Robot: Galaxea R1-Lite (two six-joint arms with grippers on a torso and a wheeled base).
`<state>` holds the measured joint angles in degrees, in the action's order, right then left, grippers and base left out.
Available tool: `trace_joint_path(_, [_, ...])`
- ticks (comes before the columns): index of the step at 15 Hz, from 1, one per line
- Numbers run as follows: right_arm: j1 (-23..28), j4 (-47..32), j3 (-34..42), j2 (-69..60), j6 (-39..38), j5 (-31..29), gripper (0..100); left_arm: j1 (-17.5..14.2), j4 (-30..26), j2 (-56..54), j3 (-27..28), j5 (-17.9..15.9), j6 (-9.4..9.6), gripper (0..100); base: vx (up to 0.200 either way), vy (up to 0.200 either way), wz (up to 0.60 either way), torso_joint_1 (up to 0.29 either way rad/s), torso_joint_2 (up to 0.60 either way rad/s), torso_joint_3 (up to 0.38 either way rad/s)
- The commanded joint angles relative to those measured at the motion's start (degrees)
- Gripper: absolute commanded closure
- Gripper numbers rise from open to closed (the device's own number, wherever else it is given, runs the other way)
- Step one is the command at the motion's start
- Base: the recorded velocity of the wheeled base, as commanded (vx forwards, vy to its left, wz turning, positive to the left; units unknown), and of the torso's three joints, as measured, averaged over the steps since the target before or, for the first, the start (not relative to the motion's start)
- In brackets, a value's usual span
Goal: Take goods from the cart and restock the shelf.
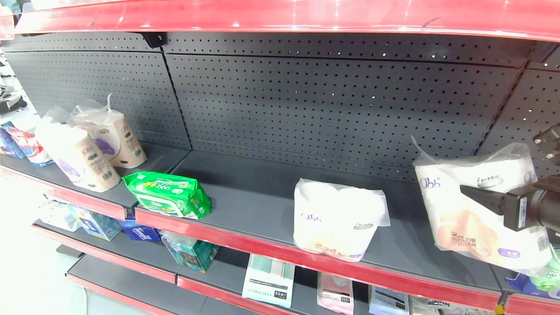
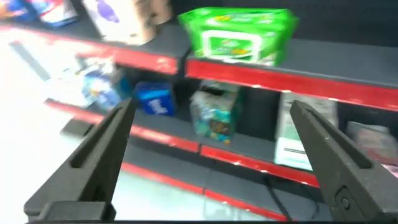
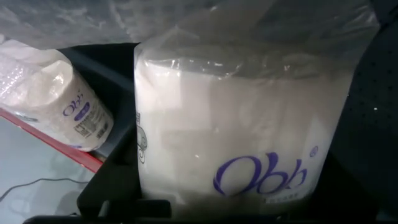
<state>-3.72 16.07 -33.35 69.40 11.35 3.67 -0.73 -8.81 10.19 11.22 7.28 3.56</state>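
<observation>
Gripping a tissue-roll pack (image 1: pixel 455 218) over the shelf (image 1: pixel 262 205), right end effector (image 1: pixel 485 199); left end effector (image 2: pixel 211 107) spread wide, empty.

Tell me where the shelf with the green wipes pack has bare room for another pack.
The widest bare patch of the shelf lies between the green wipes pack and the middle roll pack, reaching back to the pegboard wall. A narrower gap lies between that pack and the large roll pack. The left end, with two tall packs, is crowded.
</observation>
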Motion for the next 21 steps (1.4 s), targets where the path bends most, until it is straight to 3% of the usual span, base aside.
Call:
trace_joint_path(1, [0.11, 0.02, -0.13, -0.23, 0.08, 0.02, 100, -1.82, 0.46, -6.85, -4.01, -1.30, -0.22, 0, 0.000, 0.000, 0.00, 0.000, 0.00, 0.000])
trace_joint_path(3, [0.73, 0.02, 0.04, -0.49, 0.08, 0.02, 100, -1.38, 2.05, -6.24, 0.56, -2.80, -1.36, 0, 0.000, 0.000, 0.00, 0.000, 0.00, 0.000])
trace_joint_path(4, [0.82, 0.02, 0.04, -0.32, 0.08, 0.02, 100, 0.91, -0.33, -7.03, 2.94, -6.14, -1.54, 0, 0.000, 0.000, 0.00, 0.000, 0.00, 0.000])
trace_joint_path(5, [0.82, 0.02, 0.04, -0.23, 0.08, 0.02, 100, 1.70, -6.39, -8.43, 4.17, -7.01, -2.15, 0, 0.000, 0.000, 0.00, 0.000, 0.00, 0.000])
trace_joint_path(7, [0.82, 0.10, -0.22, 0.03, 0.08, 0.02, 100, 1.00, -12.98, -10.19, 2.06, -10.18, -2.68, 0, 0.000, 0.000, 0.00, 0.000, 0.00, 0.000])
trace_joint_path(8, [0.91, 0.10, -0.22, -0.14, 0.08, 0.02, 100, 0.91, -10.08, -10.19, -1.28, -13.34, -2.59, 0, 0.000, 0.000, 0.00, 0.000, 0.00, 0.000])
trace_joint_path(9, [1.17, 0.02, -0.13, -0.41, 0.08, -0.07, 100, 0.91, -5.86, -10.19, -2.78, -13.43, -2.59, 0, 0.000, 0.000, 0.00, 0.000, 0.00, 0.000])
trace_joint_path(10, [1.78, 0.02, -0.13, -0.41, 0.08, 0.02, 100, 0.91, -5.16, -10.19, -3.22, -11.50, -3.38, 0, 0.000, 0.000, 0.00, 0.000, 0.00, 0.000])
trace_joint_path(12, [2.14, 0.02, 0.13, -0.41, -0.01, 0.02, 100, 1.00, -3.67, -10.19, -4.27, -1.74, -6.37, 0, 0.000, 0.000, 0.00, 0.000, 0.00, 0.000])
trace_joint_path(13, [2.22, 0.02, 0.13, -0.41, -0.01, 0.02, 100, 0.91, -2.61, -10.19, -4.71, -0.77, -6.46, 0, 0.000, 0.000, 0.00, 0.000, 0.00, 0.000])
trace_joint_path(14, [2.40, 0.10, 0.13, -0.41, -0.10, 0.02, 100, 0.91, 7.85, -10.19, -9.72, -0.77, -6.11, 0, 0.000, 0.000, 0.00, 0.000, 0.00, 0.000])
trace_joint_path(15, [2.49, 0.10, 0.04, -0.41, -0.10, 0.02, 100, 0.91, 10.84, -10.19, -11.22, -1.13, -6.46, 0, 0.000, 0.000, 0.00, 0.000, 0.00, 0.000])
trace_joint_path(17, [2.49, 0.10, 0.04, -0.32, -0.01, 0.02, 100, 0.91, 10.84, -10.19, -11.13, -2.53, -7.43, 0, 0.000, 0.000, 0.00, 0.000, 0.00, 0.000])
trace_joint_path(18, [2.49, 0.02, 0.13, -0.32, -0.01, 0.02, 100, 0.91, 9.08, -10.19, -11.13, -7.37, -5.41, 0, 0.000, 0.000, 0.00, 0.000, 0.00, 0.000])
trace_joint_path(19, [2.49, 0.10, 0.13, -0.32, -0.01, 0.02, 100, 0.91, 8.55, -10.19, -11.13, -11.41, -2.24, 0, 0.000, 0.000, 0.00, 0.000, 0.00, 0.000])
trace_joint_path(20, [2.49, 0.10, 0.04, -0.32, -0.10, 0.02, 100, 0.91, 8.55, -10.19, -11.13, -11.76, -2.24, 0, 0.000, 0.000, 0.00, 0.000, 0.00, 0.000])
trace_joint_path(21, [2.49, 0.10, 0.13, -0.32, -0.01, 0.02, 100, 1.00, 8.55, -10.19, -11.13, -11.14, -3.74, 0, 0.000, 0.000, 0.00, 0.000, 0.00, 0.000])
